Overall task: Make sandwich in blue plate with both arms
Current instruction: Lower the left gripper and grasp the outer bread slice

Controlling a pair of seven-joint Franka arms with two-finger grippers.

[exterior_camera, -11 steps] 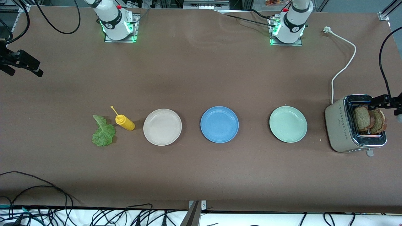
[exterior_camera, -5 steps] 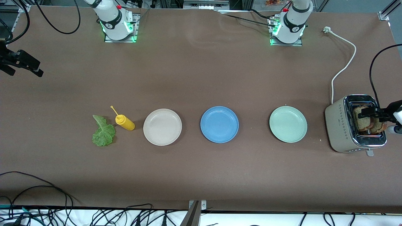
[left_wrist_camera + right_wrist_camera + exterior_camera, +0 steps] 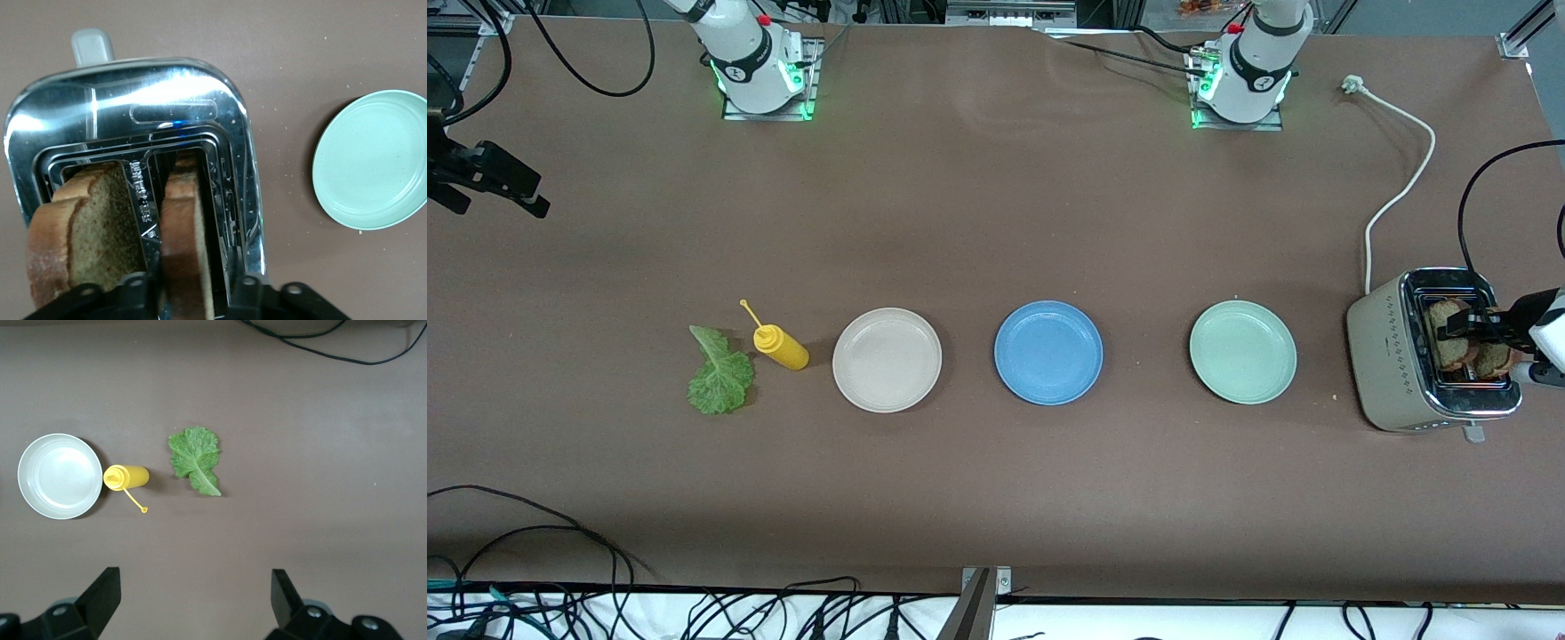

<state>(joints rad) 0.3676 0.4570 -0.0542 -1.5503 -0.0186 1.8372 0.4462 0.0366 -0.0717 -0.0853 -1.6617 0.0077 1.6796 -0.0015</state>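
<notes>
Since a second ago the left gripper has come down from just above the toaster onto the two brown wholegrain bread slices standing in the slots of the beige toaster with a chrome top, at the left arm's end of the tabletop; nothing else has shifted. In the left wrist view its black fingers stand on either side of one bread slice, but whether they already press it cannot be told. The second slice stands in the neighbouring slot. The round medium-blue plate sits bare in the middle of the row, between the pale mint-green plate toward the toaster and the beige-white plate. Beside the beige-white plate, toward the right arm's end, a yellow squeeze bottle stands upright, and the ruffled green lettuce leaf lies flat just beside it. The right gripper waits high over the tabletop with its fingers spread wide, holding nothing. A white power cord runs from the toaster toward the left arm's base.
</notes>
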